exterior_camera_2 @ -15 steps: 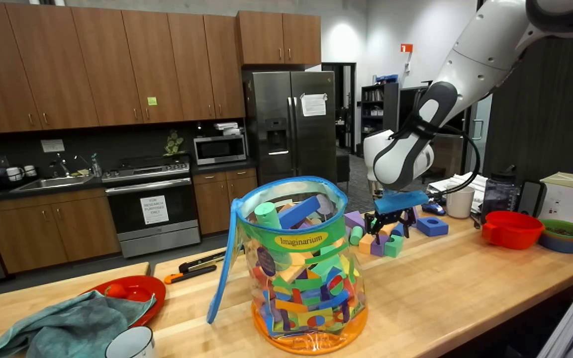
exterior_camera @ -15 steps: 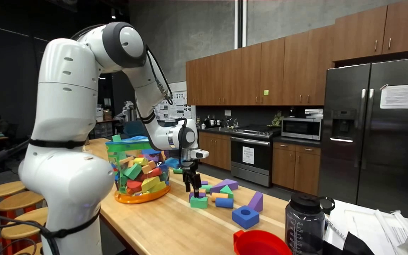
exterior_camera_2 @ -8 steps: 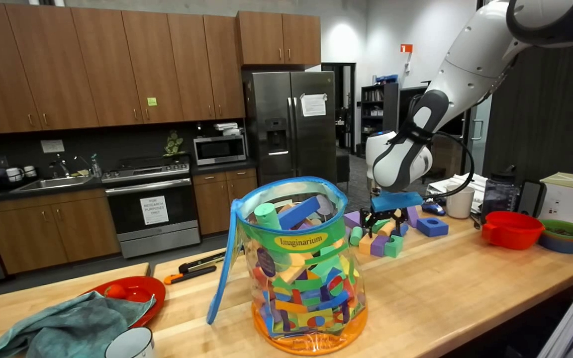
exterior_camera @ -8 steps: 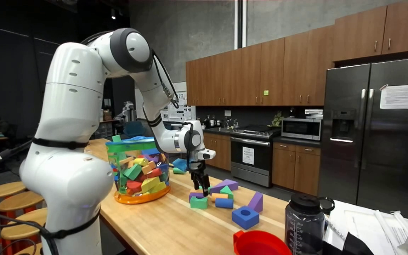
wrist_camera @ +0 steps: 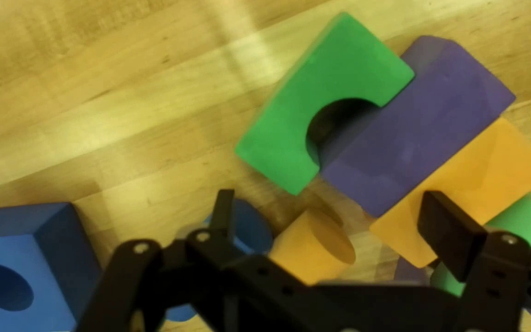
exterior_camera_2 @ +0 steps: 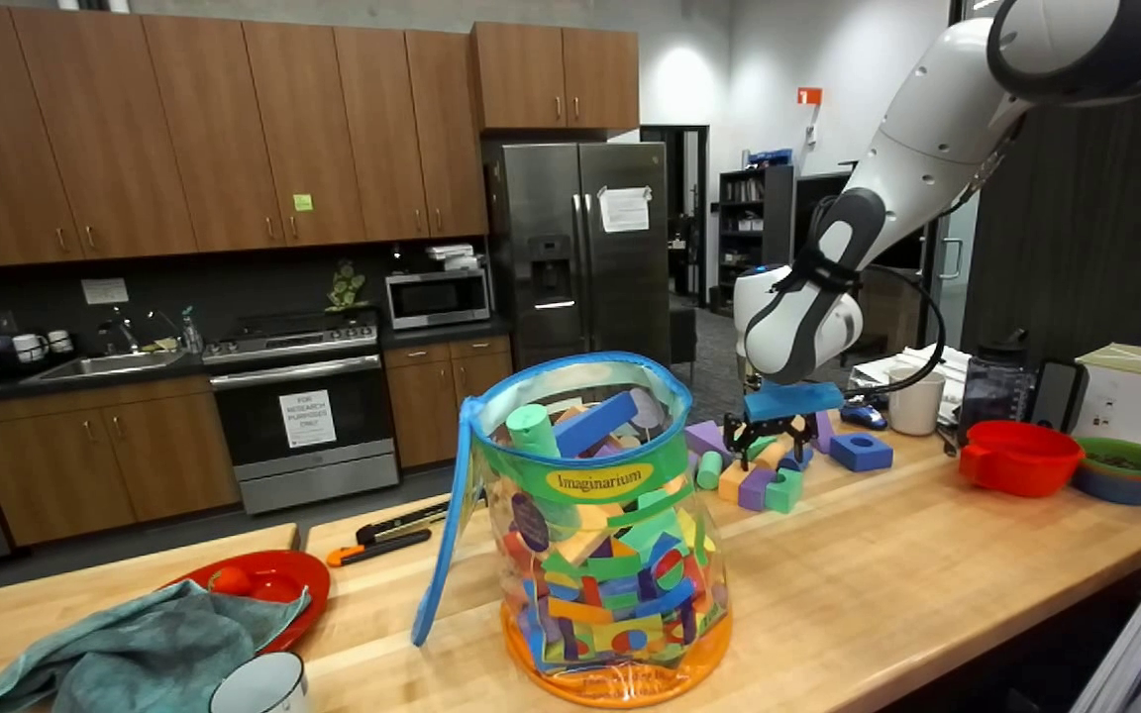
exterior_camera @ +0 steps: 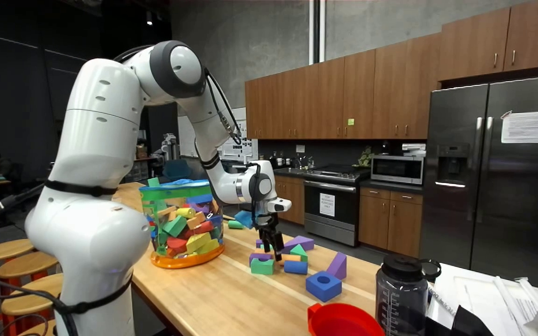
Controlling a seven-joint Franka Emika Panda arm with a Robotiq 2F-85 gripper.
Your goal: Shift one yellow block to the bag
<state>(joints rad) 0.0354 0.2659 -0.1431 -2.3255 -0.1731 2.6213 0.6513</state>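
The bag [exterior_camera_2: 531, 477] stands open on the table, full of mixed blocks; it also shows in an exterior view [exterior_camera: 189, 262]. A yellow-orange cylinder [wrist_camera: 309, 249] lies beside a blue cylinder [wrist_camera: 250, 230]. A yellow-orange rectangular block [wrist_camera: 491, 170] lies against a purple block [wrist_camera: 420, 129], which adjoins a green arch block [wrist_camera: 325, 97]. My gripper [wrist_camera: 332, 216] is open and empty, pointing down low over this group. The yellow-orange cylinder shows between its fingers. The right finger [wrist_camera: 450, 230] overlaps the rectangular block in the wrist view; I cannot tell whether they touch.
A blue block with a hole [exterior_camera_2: 861, 452] and several purple and green blocks lie round the group. A red bowl [exterior_camera_2: 1021, 460], a dark bottle [exterior_camera: 402, 294] and a white mug [exterior_camera_2: 915, 401] stand farther along the table. A red plate [exterior_camera_2: 308, 594] is beyond the bag.
My gripper has moved away from above the green arch and purple blocks, toward the yellow-orange cylinder, rightward in an exterior view. It has stayed open.
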